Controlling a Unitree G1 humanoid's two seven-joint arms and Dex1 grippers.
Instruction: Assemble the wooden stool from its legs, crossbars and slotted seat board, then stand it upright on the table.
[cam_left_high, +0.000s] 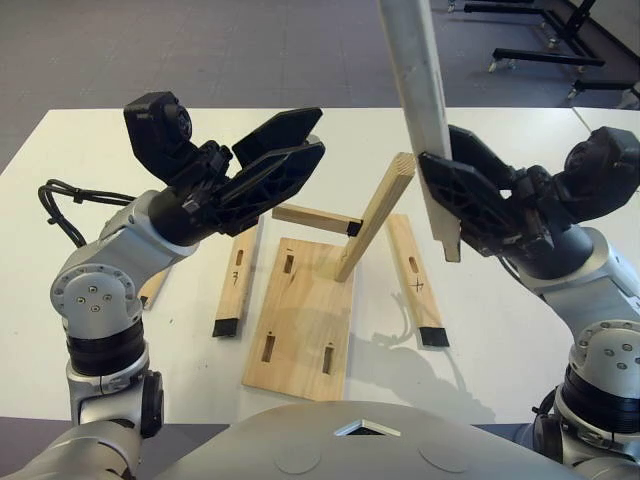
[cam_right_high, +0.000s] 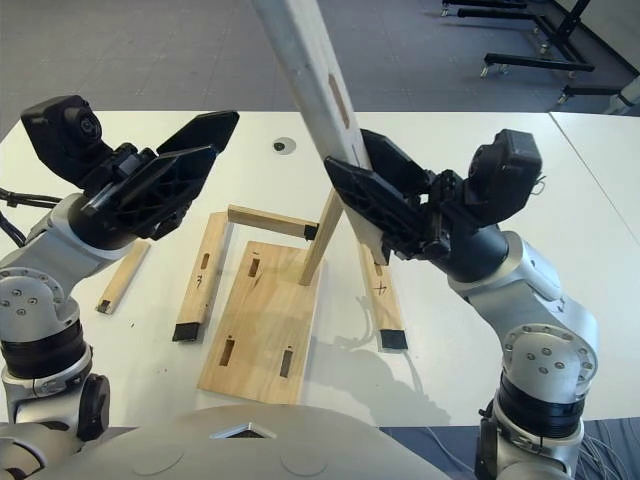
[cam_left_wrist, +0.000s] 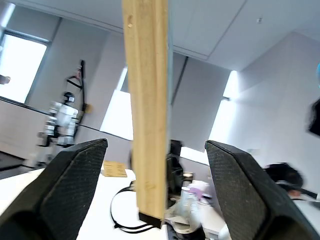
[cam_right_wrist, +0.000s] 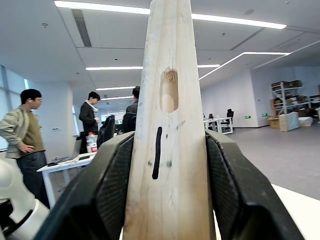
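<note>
Barely begun: one tilted pale wooden leg (cam_left_high: 378, 215), with short crossbar (cam_left_high: 312, 217), stands at one o'clock on the flat slotted wooden seat board (cam_left_high: 300, 340). Right end effector (cam_left_high: 445, 195) clamps another leg (cam_left_high: 412, 70); left end effector (cam_left_high: 318, 132) gapes empty.

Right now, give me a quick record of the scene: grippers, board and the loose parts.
Left gripper: open, empty, raised above the table.
Right gripper: shut on the held leg, which points upward.
Board: flat on the table, slots up.
Fitted leg: tilted, foot on the board's far half.
Crossbar: joined to the fitted leg, pointing left.
Left leg: loose, flat beside the board.
Right leg: loose, flat beside the board.
Short piece: flat, far left.
</note>
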